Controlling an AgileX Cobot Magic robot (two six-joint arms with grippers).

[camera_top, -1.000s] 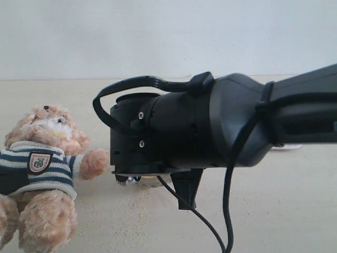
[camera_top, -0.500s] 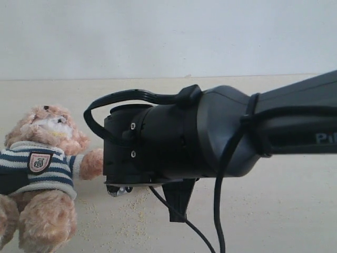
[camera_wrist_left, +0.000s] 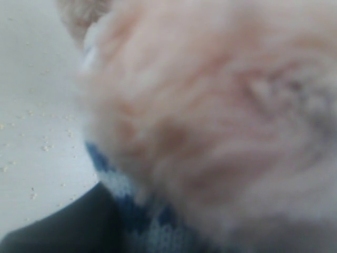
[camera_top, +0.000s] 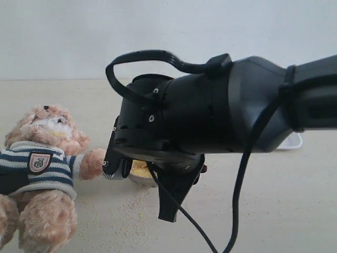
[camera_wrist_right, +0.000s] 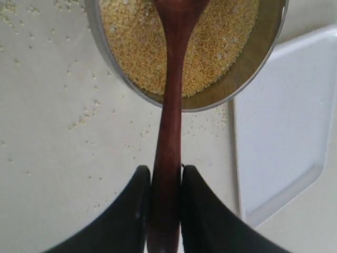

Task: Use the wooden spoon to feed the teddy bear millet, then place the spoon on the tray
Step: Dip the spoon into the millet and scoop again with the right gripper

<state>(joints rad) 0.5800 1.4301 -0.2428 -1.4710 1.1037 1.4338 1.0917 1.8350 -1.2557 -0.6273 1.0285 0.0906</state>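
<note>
R tool [camera_wrist_right: 165,176]: narrow, both fingers clamped on the handle of the slim dark reddish-brown wooden spoon [camera_wrist_right: 171,79], gripped near its tail end.
L tool: partly open, right up against the bear. Its cam shows blurred fur & striped knit, very close up, beside the pale surface with loose grains.
Spoon: runs straight out ahead of the R tool's tips. The head sits over the fine yellow millet [camera_wrist_right: 131,42], but the pic edge cuts it off, so can't tell if it's dipped.
Bowl: round steel bowl [camera_wrist_right: 210,101] just ahead of the tips, well filled. Loose grains [camera_wrist_right: 84,118] lie on the pale surface [camera_wrist_right: 52,174] btwn tool & bowl.
Tray: flat white rectangular tray [camera_wrist_right: 279,132] just beside the bowl, off one flank of the R tool.
Bear: fluffy light-brown teddy bear in a navy-and-white striped shirt [camera_top: 45,168], beyond the bowl from the R tool, one paw near the bowl.
Step, my read: scooping; feed not yet done, tray drop-off after that.
How to do it well: you hold far back, so small wrist tilts swing the head a lot, so go slow. Dip shallow, take a small load, level the head before you lift. Clear the rim, then carry flat toward the bear's muzzle. Don't ease the grip till you're over the tray.
Risk: more spill on the surface; head snagging the rim.
</note>
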